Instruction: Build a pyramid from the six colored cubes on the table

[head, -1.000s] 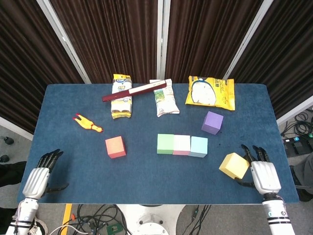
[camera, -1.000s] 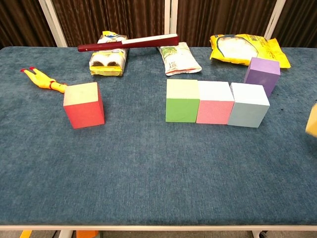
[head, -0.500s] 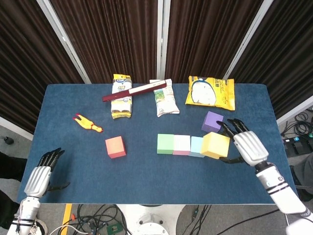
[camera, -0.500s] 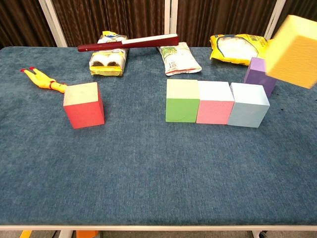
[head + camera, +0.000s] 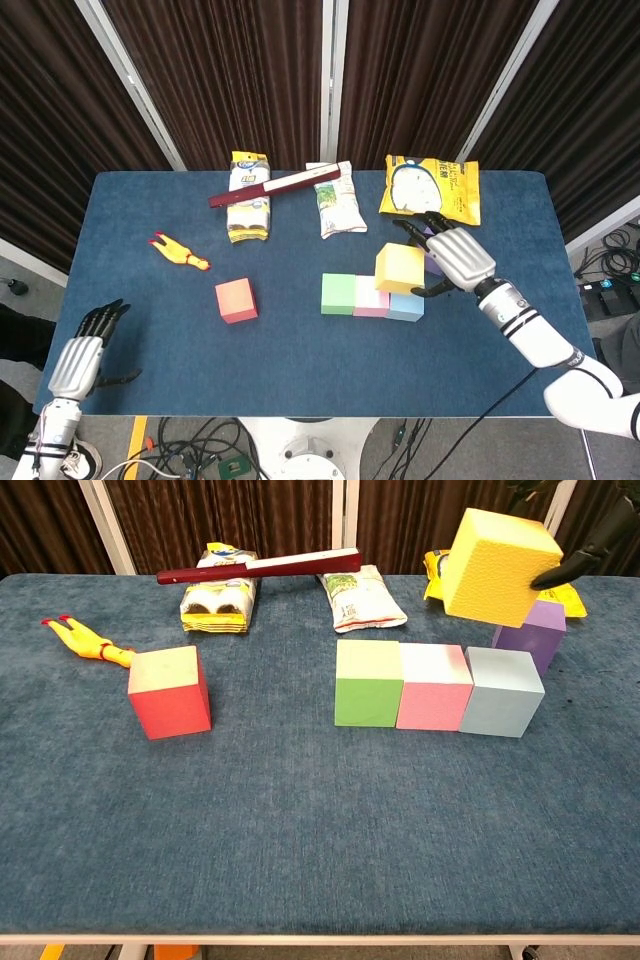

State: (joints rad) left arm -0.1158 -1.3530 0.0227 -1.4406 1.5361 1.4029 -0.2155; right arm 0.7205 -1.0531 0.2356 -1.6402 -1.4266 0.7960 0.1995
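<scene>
My right hand point(image 5: 458, 257) holds a yellow cube point(image 5: 399, 268) in the air over the pink and light blue cubes; the chest view shows this yellow cube point(image 5: 497, 567) tilted above the row, with dark fingertips point(image 5: 560, 573) at its right. A green cube point(image 5: 338, 294), a pink cube point(image 5: 370, 297) and a light blue cube point(image 5: 407, 306) stand side by side in a row. A purple cube point(image 5: 529, 633) sits behind the row's right end, mostly hidden in the head view. A red cube point(image 5: 236, 300) stands alone to the left. My left hand point(image 5: 78, 360) hovers over the table's near left corner, fingers apart, holding nothing.
At the back lie a yellow-white snack pack point(image 5: 249, 197) with a dark red stick point(image 5: 274, 186) across it, a white-green packet point(image 5: 336, 198) and a yellow bag point(image 5: 431, 189). A rubber chicken toy point(image 5: 179, 251) lies at the left.
My right hand lifted the yellow cube from the table's right front and carried it left, over the pink and light blue cubes. The left hand stayed still.
</scene>
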